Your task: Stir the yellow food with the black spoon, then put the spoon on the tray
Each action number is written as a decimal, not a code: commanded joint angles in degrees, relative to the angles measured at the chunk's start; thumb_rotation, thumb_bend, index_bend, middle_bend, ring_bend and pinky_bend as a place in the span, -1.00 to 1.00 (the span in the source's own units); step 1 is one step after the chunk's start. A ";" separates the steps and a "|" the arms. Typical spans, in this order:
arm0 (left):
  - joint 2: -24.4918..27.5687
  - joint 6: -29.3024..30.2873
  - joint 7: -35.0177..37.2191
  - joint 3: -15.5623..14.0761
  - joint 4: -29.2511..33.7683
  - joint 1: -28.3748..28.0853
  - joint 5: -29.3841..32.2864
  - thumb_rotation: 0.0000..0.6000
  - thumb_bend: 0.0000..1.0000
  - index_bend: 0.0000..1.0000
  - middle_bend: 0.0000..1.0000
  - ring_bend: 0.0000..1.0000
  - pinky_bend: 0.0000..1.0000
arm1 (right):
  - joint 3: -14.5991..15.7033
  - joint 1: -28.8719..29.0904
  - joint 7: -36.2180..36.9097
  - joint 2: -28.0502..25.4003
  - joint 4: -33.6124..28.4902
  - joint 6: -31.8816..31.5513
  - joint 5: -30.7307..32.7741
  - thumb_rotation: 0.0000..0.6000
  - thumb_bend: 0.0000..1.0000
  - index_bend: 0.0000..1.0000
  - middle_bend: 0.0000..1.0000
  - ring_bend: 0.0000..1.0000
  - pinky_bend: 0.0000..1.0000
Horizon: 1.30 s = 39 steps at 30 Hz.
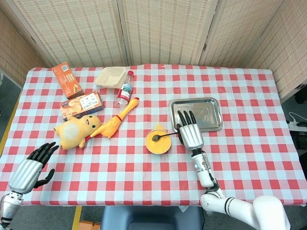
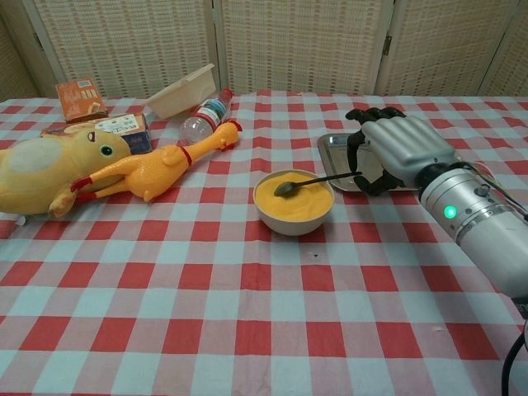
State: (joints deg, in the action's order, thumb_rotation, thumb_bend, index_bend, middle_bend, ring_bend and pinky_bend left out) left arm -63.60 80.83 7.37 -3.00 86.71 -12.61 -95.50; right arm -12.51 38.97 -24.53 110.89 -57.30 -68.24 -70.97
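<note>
Spoon [image 2: 307, 181] in bowl [image 2: 293, 213], tray [image 1: 211, 108] behind

Your right hand [image 2: 396, 148] has bare checked cloth near and right of the white bowl of yellow food [image 2: 294, 202]; the silver metal tray [image 1: 211, 111] lies just beyond.

A staged test room: woven folding screens [image 1: 163, 28] fence off a surface [image 1: 249, 158] under a red checked cloth.

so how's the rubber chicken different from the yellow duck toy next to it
The rubber chicken is long, thin and orange-yellow with a red comb; the duck toy is fat, rounded and paler, with a whitish belly patch. The chicken's head points toward the water bottle. The chicken lies on its side and the duck on its back on the checked cloth, touching.
</note>
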 commanded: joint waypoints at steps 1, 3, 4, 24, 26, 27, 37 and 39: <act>-0.03 -0.11 -0.01 0.01 -0.03 -0.05 0.06 1.00 -0.04 -1.00 -1.00 -1.00 -0.65 | -0.11 -0.06 0.05 0.13 0.22 0.06 -0.15 1.00 -0.34 0.07 -0.87 -1.00 -1.00; -0.06 -0.18 -0.06 0.05 -0.05 -0.07 0.15 1.00 -0.04 -1.00 -1.00 -1.00 -0.65 | -0.22 -0.08 0.06 0.22 0.39 0.27 -0.16 1.00 -0.34 0.07 -0.87 -1.00 -1.00; -0.04 -0.18 -0.08 0.03 -0.02 -0.07 0.14 1.00 -0.04 -1.00 -1.00 -1.00 -0.65 | -0.29 -0.09 0.07 0.27 0.49 0.35 -0.15 1.00 -0.34 0.08 -0.87 -1.00 -1.00; 0.01 0.18 0.59 -0.11 -0.44 -0.16 -0.45 1.00 -0.04 -1.00 -1.00 -1.00 -0.65 | -0.92 -0.43 1.06 -0.17 -0.19 0.81 -1.39 1.00 -0.15 0.31 -0.80 -1.00 -1.00; 0.01 0.20 0.71 -0.16 -0.51 -0.20 -0.59 1.00 -0.04 -1.00 -1.00 -1.00 -0.65 | -0.82 -0.42 1.33 -0.76 -1.03 0.87 -1.79 1.00 -0.01 0.36 -0.78 -1.00 -1.00; 0.04 0.29 0.73 -0.23 -0.50 -0.17 -0.74 1.00 -0.04 -1.00 -1.00 -1.00 -0.65 | -0.78 -0.41 1.22 -1.34 -1.83 0.95 -2.01 1.00 0.04 0.38 -0.78 -1.00 -1.00; 0.32 1.41 0.98 -0.73 -0.22 0.08 -2.13 1.00 -0.04 -1.00 -1.00 -1.00 -0.65 | -3.46 0.73 -4.92 -7.16 -11.31 2.88 0.56 1.00 0.50 0.53 -0.73 -1.00 -1.00; 0.32 1.56 1.04 -0.78 -0.25 0.10 -2.31 1.00 -0.04 -1.00 -1.00 -1.00 -0.65 | -4.25 1.52 -6.97 -8.19 -13.11 4.73 2.43 1.00 0.52 0.55 -0.73 -1.00 -1.00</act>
State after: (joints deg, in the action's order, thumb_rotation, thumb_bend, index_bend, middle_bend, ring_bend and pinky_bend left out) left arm -63.28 82.39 8.39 -3.76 86.48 -12.52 -97.82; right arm -15.78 39.67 -29.73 103.95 -68.70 -65.05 -70.15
